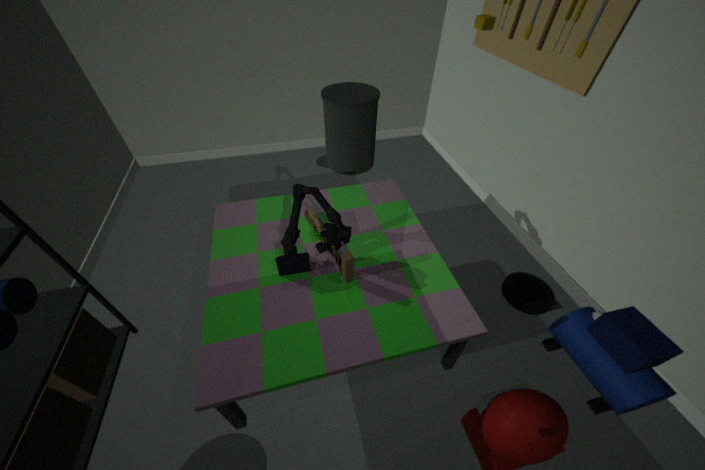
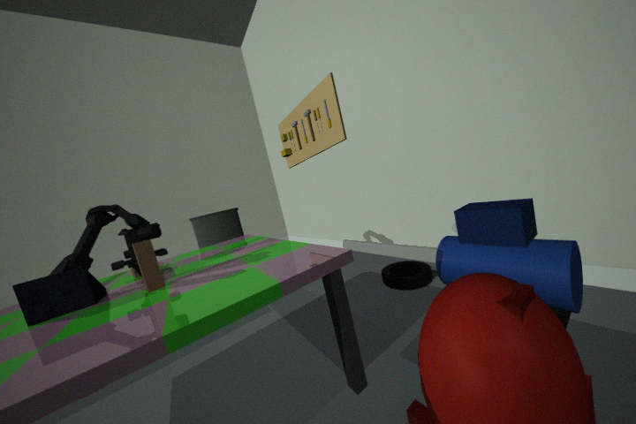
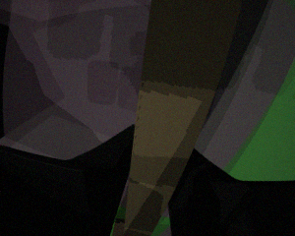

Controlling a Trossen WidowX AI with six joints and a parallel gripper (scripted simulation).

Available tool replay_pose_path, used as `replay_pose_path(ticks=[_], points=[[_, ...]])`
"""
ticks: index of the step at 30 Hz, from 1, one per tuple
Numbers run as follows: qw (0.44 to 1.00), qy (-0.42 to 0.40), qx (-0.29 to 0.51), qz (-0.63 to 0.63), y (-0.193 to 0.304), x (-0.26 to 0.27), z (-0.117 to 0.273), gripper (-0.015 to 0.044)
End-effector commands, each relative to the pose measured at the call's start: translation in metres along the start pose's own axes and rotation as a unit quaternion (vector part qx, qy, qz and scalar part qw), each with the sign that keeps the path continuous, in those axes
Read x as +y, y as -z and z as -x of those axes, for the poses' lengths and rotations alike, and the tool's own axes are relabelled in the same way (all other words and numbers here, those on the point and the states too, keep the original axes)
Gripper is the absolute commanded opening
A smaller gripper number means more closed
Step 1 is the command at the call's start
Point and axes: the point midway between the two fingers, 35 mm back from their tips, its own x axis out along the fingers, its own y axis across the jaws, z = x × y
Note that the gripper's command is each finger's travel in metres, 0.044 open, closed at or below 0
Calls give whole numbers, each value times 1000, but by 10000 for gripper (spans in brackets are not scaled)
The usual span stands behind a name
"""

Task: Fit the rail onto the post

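A red dome (image 1: 525,424) (image 2: 499,344) looms nearest in the exterior view, in front of a blue tank (image 1: 597,354) (image 2: 509,260) and a black tire (image 1: 527,292) (image 2: 407,275) on the floor. On the green-and-mauve checkered table (image 1: 290,315) (image 2: 253,287), the post (image 1: 347,267) (image 2: 149,267) stands upright near the black arm (image 1: 295,215) (image 2: 86,242). Just behind the post, the gripper (image 1: 331,249) (image 2: 139,259) (image 3: 150,133) reaches down, its fingers drawn mostly together and clamped on the wooden rail (image 1: 316,223) (image 3: 172,128). The rail stretches away from the post side; whether its end touches the post or the pegs are seated cannot be made out. Beyond the table are a gray bin (image 1: 351,130) (image 2: 217,229) and, on the wall, a tool board (image 1: 575,77) (image 2: 336,124).
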Motion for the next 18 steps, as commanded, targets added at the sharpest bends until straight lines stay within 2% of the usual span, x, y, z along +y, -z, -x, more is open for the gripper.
replay_pose_path(ticks=[1,18], points=[[1000,1,-2,-1,0,0,0,0],[1000,1,-1,-1,0,0,6,0]])
